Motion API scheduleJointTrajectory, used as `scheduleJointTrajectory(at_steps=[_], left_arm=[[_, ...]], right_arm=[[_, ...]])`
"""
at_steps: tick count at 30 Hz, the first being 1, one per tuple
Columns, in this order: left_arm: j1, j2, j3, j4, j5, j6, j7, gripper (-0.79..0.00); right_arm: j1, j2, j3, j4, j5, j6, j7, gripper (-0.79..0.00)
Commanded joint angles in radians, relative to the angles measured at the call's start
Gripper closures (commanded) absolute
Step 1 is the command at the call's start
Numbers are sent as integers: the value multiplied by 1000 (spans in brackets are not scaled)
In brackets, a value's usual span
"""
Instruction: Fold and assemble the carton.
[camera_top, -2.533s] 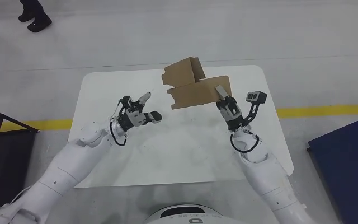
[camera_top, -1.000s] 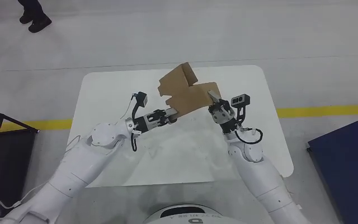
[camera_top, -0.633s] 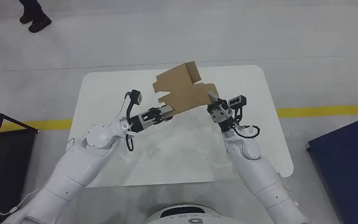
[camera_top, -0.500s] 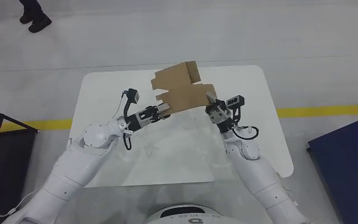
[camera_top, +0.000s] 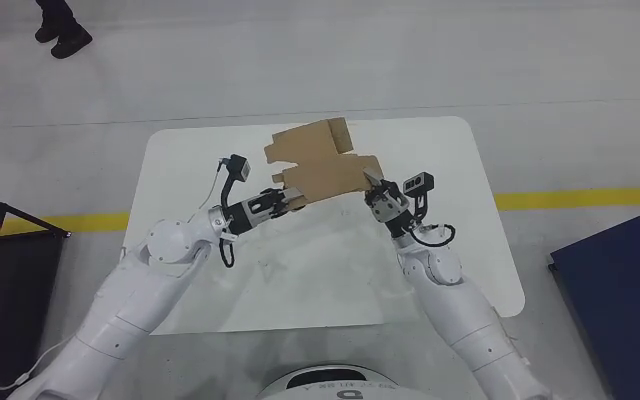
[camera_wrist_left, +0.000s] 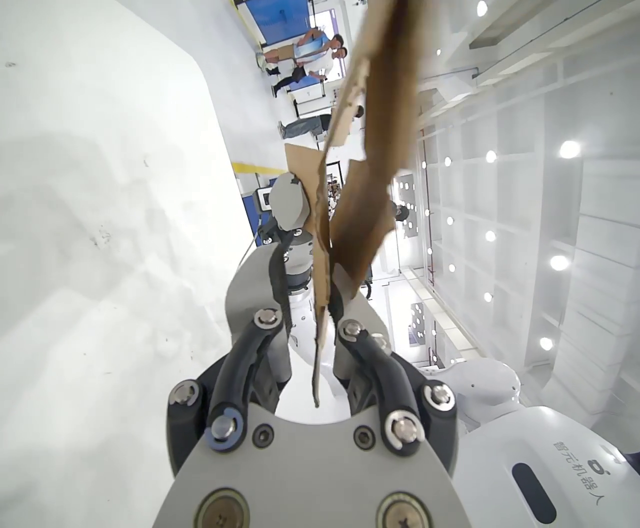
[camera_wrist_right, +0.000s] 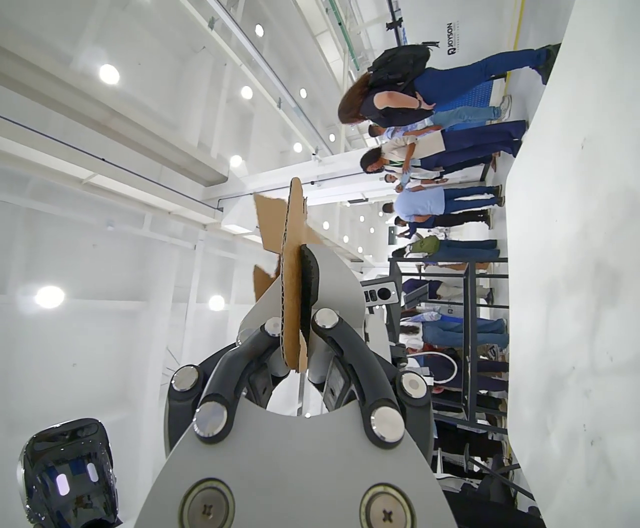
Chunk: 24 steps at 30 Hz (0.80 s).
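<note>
top view: brown corrugated carton above white table

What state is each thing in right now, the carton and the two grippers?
carton, not yet assembled, flaps loose, held up by the right gripper.
left gripper, closing on one edge of the carton.
right gripper, shut on the opposite edge of the carton.

The carton is matt brown corrugated cardboard. The table is smooth matt white, faintly scuffed. The left hand and right hand are brushed grey metal.
</note>
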Motion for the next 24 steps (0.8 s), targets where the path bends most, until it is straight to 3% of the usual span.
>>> scheduleJointTrajectory(at_steps=[1, 6, 7, 8, 9, 18, 24], left_arm=[[4, -1, -5, -3, 5, -1, -3, 0], [14, -3, -22, -9, 21, -5, 1, 0], [16, -3, -27, -10, 26, -5, 4, 0], [19, -3, -32, -13, 35, -5, 3, 0], [22, -2, -37, -16, 50, -4, 5, 0], [63, 3, -79, -56, 130, 17, 9, 0], [72, 0, -71, -76, 181, 43, -6, 0]], right_arm=[[3, -1, 1, 5, -14, -2, -6, 0], [1, -4, -7, 1, -20, -8, 14, 0], [-1, -4, -5, 1, -24, -7, 23, -308], [-2, -4, -3, -2, -27, -10, 30, -757], [-5, -3, 2, -5, -29, -16, 41, -785], [-41, 23, 191, -44, -97, -102, -48, -785], [-51, 42, 207, -192, -258, -134, 185, -785]])
